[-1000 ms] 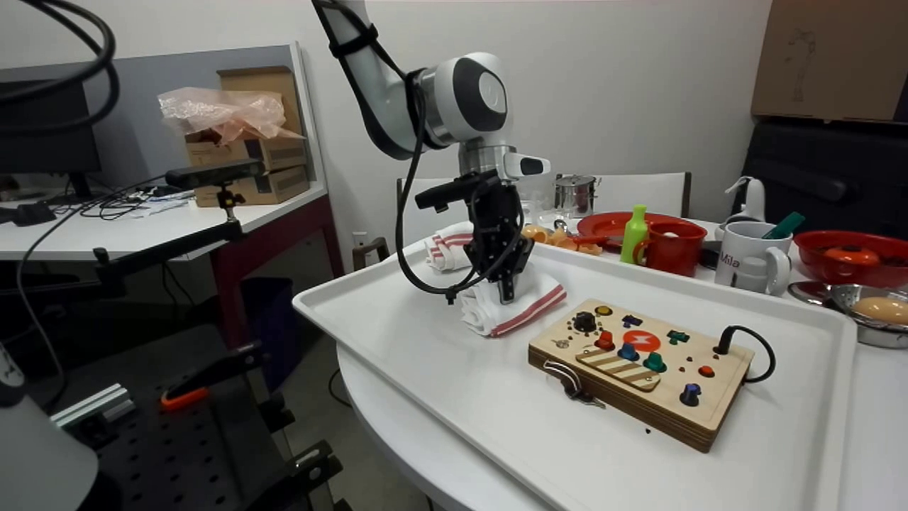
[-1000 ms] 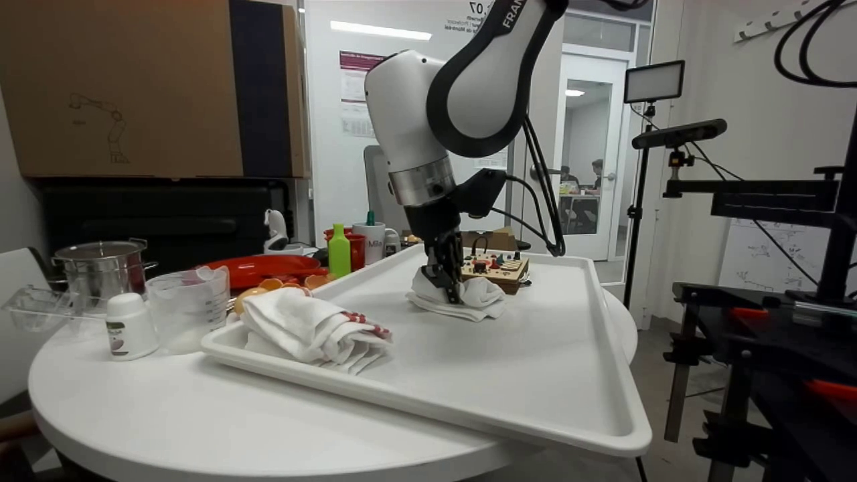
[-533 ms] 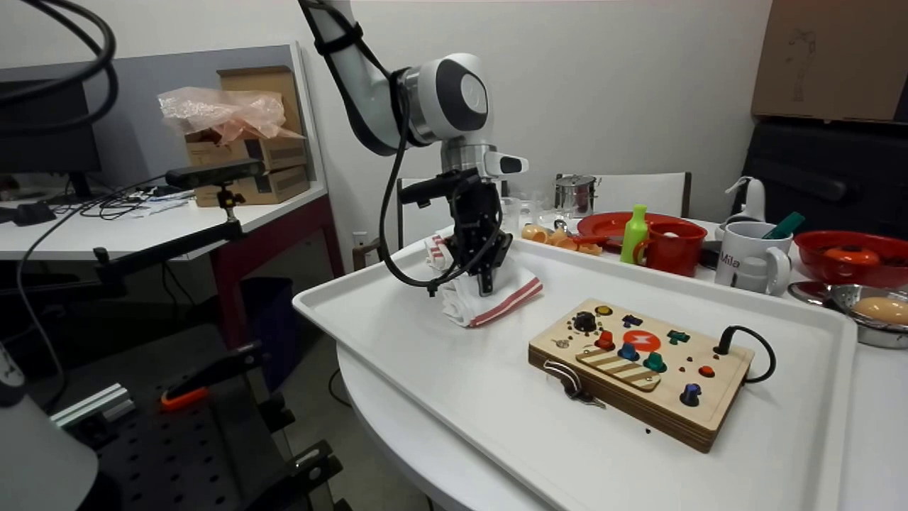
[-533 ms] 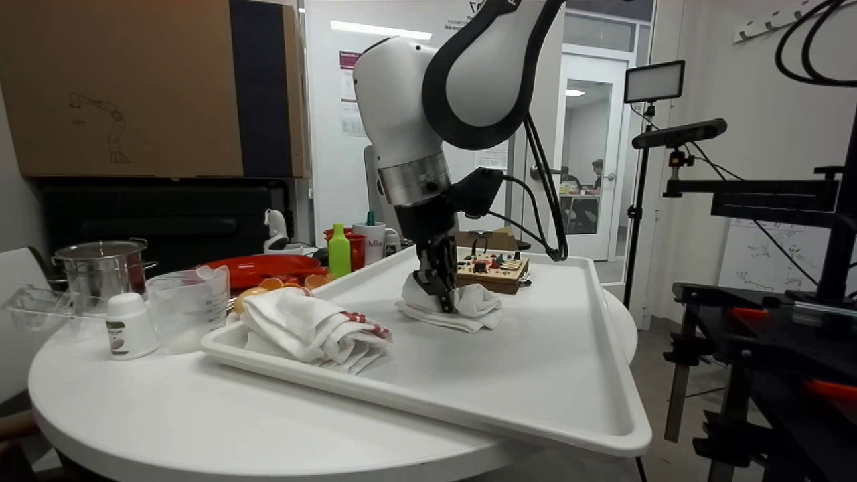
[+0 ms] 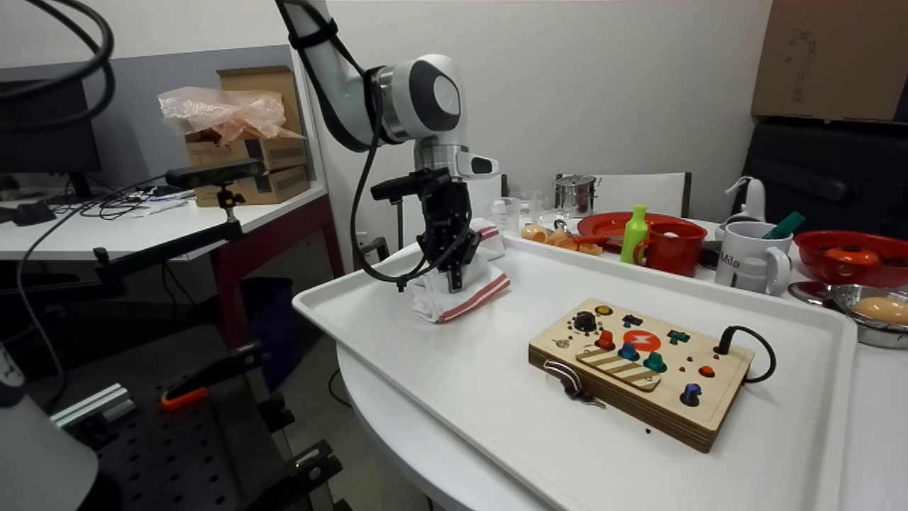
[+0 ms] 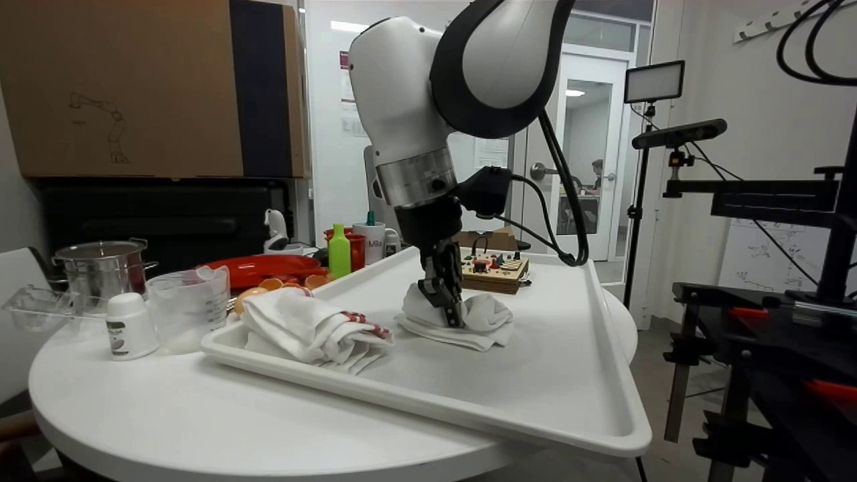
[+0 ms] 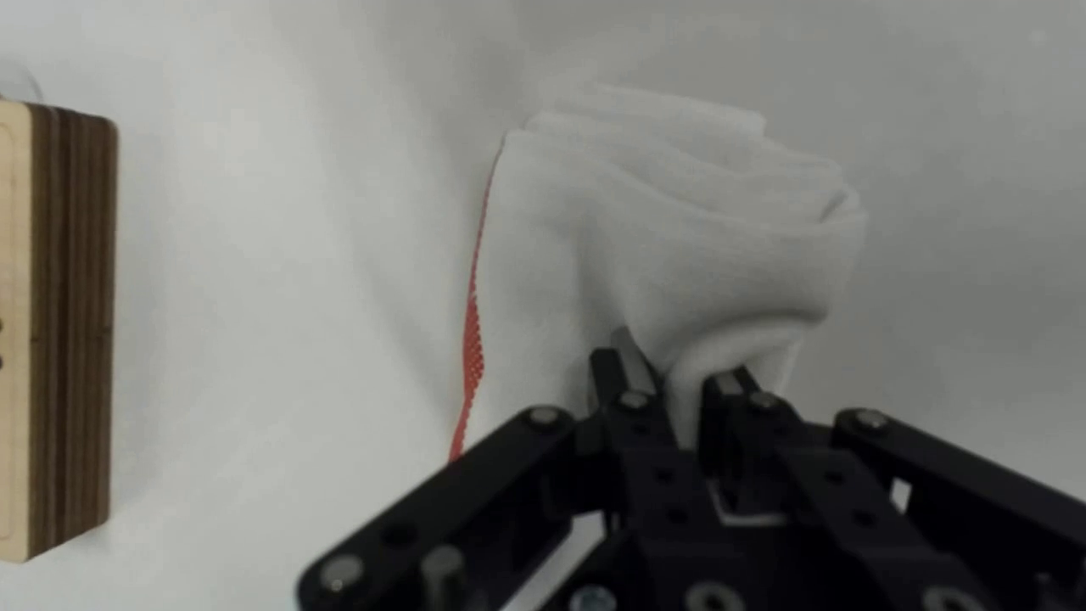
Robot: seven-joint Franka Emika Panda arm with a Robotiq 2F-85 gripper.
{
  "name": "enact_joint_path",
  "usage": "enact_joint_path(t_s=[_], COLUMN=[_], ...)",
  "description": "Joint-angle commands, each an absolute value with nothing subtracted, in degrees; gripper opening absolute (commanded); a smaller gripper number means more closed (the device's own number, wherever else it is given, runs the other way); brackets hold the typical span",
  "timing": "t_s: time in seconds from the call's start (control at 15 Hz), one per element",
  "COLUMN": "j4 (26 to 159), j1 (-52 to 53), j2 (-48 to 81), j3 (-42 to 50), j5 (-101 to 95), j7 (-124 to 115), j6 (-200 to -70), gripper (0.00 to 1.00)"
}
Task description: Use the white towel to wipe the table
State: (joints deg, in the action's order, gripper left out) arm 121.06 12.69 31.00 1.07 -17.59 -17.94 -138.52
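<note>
The white towel (image 7: 704, 246), a folded cloth with red stripes along one edge, lies crumpled on the table (image 5: 383, 312), the white rectangular top with a raised rim. My gripper (image 7: 683, 365) points down into it, shut on a fold that rises between the two fingers in the wrist view. Both exterior views show the fingertips low in the towel (image 6: 492, 314), close to the table's surface (image 6: 535, 375). The part of the towel behind the gripper (image 5: 454, 280) is hidden in an exterior view.
Another folded white cloth with red stripes (image 6: 301, 328) lies over the table's corner, near the gripped towel. A wooden board with coloured buttons (image 5: 638, 369) sits on the same top. Beyond the rim stand a green bottle (image 5: 635, 234), a red mug (image 5: 674, 248) and a white mug (image 5: 745, 255).
Gripper and towel have slid together across the table, leftward in an exterior view, away from the wooden board. The grip has stayed the same. The other cloth has not moved.
</note>
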Motion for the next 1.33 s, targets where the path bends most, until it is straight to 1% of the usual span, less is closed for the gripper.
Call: enact_joint_path(t_s=[0.0,0.07,0.47,0.53,1.27], j4=[123.32,121.52,121.91,121.92,122.29], j1=[14.4,13.95,14.5,14.5,19.98], j2=[29.93,30.77,30.53,30.53,31.35], j3=[0.75,1.19,1.08,1.08,-4.87], j5=[-18.14,-17.53,-17.68,-17.68,-16.8], j7=[-17.49,-17.71,-17.71,-17.71,-17.59], j6=[-138.87,-138.45,-138.44,-138.44,-139.05], gripper=[0.03,0.14,0.14,0.03,0.03])
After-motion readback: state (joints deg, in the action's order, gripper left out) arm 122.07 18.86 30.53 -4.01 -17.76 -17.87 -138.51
